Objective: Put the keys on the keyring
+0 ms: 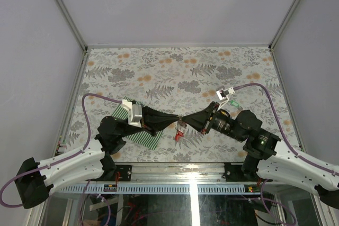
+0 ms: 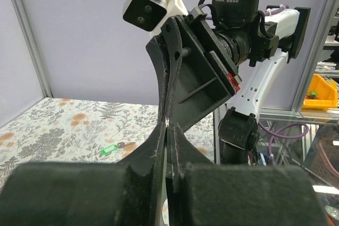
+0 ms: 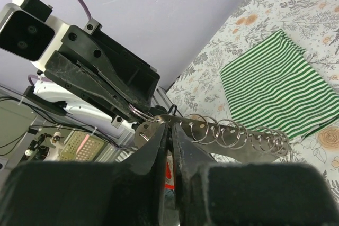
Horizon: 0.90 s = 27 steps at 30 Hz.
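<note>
— Hanging between the two arms, what is seen?

— A thin wire keyring (image 3: pixel 140 113) is pinched at the tips of the left gripper (image 2: pixel 167 126), whose black fingers are pressed flat together. One red tag (image 1: pixel 179 134) is seen dangling beneath the meeting point, in the top and right wrist views.

— And the right gripper (image 3: pixel 169 130)?

— Its matte fingers are set almost together, with a thin slit between them. Whether anything is gripped cannot be told. A row of linked shiny rings (image 3: pixel 233 136), too overlapped to be counted, is shown only by its own camera, above one green-and-white striped cloth (image 3: pixel 275 88).

— Keys?

— One green-tagged key (image 2: pixel 108 150) is found lying on the flower-patterned table (image 2: pixel 53 125), well apart from both grippers.
</note>
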Available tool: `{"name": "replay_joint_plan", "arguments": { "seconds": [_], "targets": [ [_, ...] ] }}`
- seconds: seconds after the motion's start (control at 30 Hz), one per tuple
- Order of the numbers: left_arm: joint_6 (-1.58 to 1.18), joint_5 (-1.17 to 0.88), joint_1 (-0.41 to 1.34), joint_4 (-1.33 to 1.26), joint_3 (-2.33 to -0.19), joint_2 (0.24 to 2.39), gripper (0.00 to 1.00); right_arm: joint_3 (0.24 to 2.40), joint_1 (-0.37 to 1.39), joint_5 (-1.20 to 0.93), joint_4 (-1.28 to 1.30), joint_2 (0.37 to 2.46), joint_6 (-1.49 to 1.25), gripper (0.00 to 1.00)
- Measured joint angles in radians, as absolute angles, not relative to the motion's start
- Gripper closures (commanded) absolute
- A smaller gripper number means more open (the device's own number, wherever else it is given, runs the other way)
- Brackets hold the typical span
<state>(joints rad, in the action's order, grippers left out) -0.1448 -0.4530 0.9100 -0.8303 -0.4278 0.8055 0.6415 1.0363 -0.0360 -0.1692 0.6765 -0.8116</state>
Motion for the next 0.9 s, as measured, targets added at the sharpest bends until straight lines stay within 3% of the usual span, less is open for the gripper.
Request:
{"name": "replay_joint_plan", "arguments": {
  "seconds": [0.4, 0.9],
  "targets": [
    [-0.145, -0.453, 0.910, -0.831, -0.428, 0.801, 1.00, 0.670, 1.036, -0.044, -0.141, 0.588, -0.588, 0.59],
    [-0.168, -0.532, 0.910, -0.846, -0.431, 0.793, 1.00, 0.713, 1.036, -0.287, -0.149, 0.592, 0.045, 0.58]
  ]
}}
